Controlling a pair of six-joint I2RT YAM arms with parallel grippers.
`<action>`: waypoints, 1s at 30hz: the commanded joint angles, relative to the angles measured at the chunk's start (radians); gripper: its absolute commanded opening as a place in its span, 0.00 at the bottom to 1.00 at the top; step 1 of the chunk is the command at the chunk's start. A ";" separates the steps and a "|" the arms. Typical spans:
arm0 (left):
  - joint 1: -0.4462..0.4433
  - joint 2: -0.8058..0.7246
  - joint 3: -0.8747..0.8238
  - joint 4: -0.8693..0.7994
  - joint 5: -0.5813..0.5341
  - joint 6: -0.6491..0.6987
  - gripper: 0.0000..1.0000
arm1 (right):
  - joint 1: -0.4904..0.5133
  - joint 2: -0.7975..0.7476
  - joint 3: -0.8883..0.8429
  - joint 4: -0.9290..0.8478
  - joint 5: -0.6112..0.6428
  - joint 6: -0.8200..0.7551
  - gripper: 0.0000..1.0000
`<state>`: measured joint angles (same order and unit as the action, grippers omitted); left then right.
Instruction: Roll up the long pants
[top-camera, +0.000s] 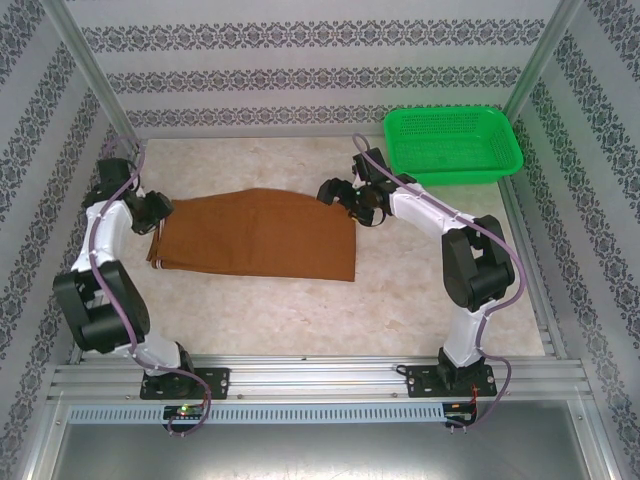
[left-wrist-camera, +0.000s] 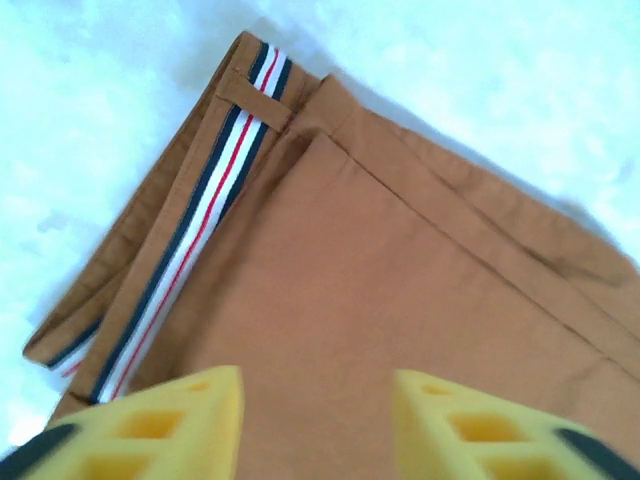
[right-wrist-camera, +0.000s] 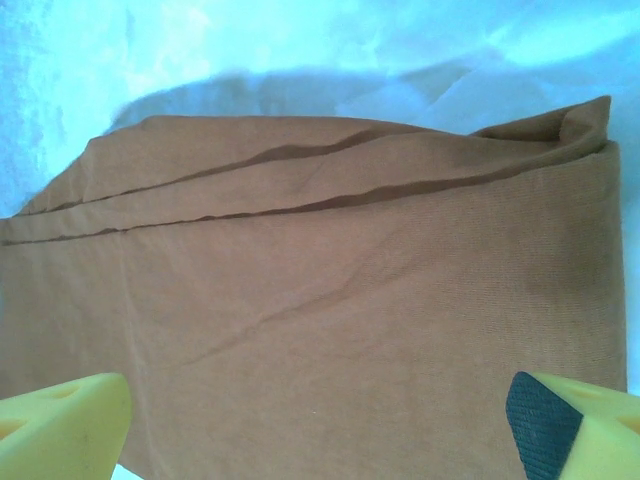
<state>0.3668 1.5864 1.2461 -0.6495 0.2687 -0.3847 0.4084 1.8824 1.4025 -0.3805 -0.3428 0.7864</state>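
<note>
The long pants (top-camera: 255, 235) lie folded flat into a rust-brown band across the middle of the table. My left gripper (top-camera: 160, 215) hovers at their left end. In the left wrist view its yellow fingers (left-wrist-camera: 170, 425) stand apart over the brown cloth (left-wrist-camera: 400, 270) with nothing between them, beside the waistband's striped white, navy and red tape (left-wrist-camera: 200, 240). My right gripper (top-camera: 335, 192) is at the upper right corner of the pants. Its fingers (right-wrist-camera: 60, 425) are spread wide above the layered cloth (right-wrist-camera: 350, 290) and hold nothing.
A green plastic basket (top-camera: 452, 143) stands at the back right, just behind the right arm. Bare marbled tabletop (top-camera: 420, 300) lies in front of the pants. Patterned walls and metal posts close in the table's sides and back.
</note>
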 joint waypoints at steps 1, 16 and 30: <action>-0.017 -0.016 0.006 0.047 -0.052 -0.021 0.50 | 0.004 0.026 -0.038 0.003 -0.022 -0.021 0.98; -0.272 -0.004 -0.153 0.119 -0.059 0.006 0.32 | -0.078 0.128 0.039 -0.068 -0.064 -0.165 0.98; -0.275 0.206 -0.098 0.163 -0.029 0.022 0.31 | -0.093 0.320 0.200 -0.078 -0.095 -0.170 0.81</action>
<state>0.0933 1.7325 1.1179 -0.5098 0.2180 -0.3779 0.3103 2.1601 1.5745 -0.4614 -0.4072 0.6178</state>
